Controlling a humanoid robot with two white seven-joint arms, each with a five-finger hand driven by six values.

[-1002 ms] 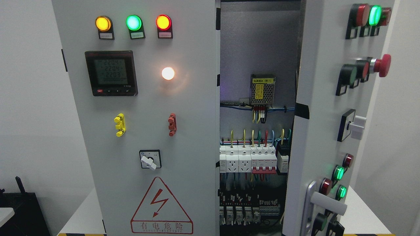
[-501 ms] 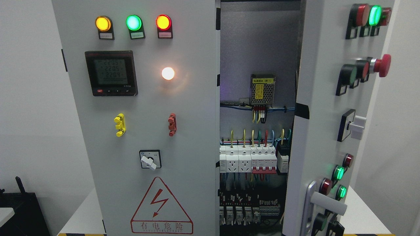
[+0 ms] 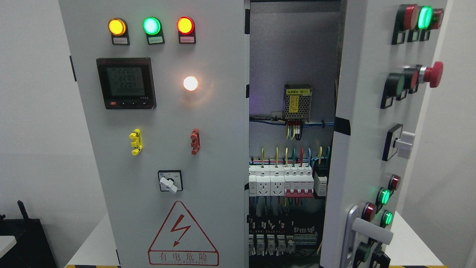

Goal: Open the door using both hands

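Note:
A grey electrical cabinet fills the head view. Its right door [image 3: 368,149] stands swung open toward me, with lamps and push buttons on its face and a silver lever handle [image 3: 368,229] near its lower edge. The left door [image 3: 167,149] is shut and carries three indicator lamps, a digital meter [image 3: 125,82], a rotary switch [image 3: 170,181] and a red warning triangle [image 3: 182,234]. Between the doors the inside shows: a power supply [image 3: 297,102], coloured wires and a row of breakers [image 3: 286,182]. Neither of my hands is in view.
The cabinet stands on a white table [image 3: 93,245] with a yellow-black striped front edge. A red mushroom stop button [image 3: 433,74] sticks out from the open door. A dark object [image 3: 22,238] stands at the lower left against the white wall.
Only the digits on the meter have changed. The doors have not moved.

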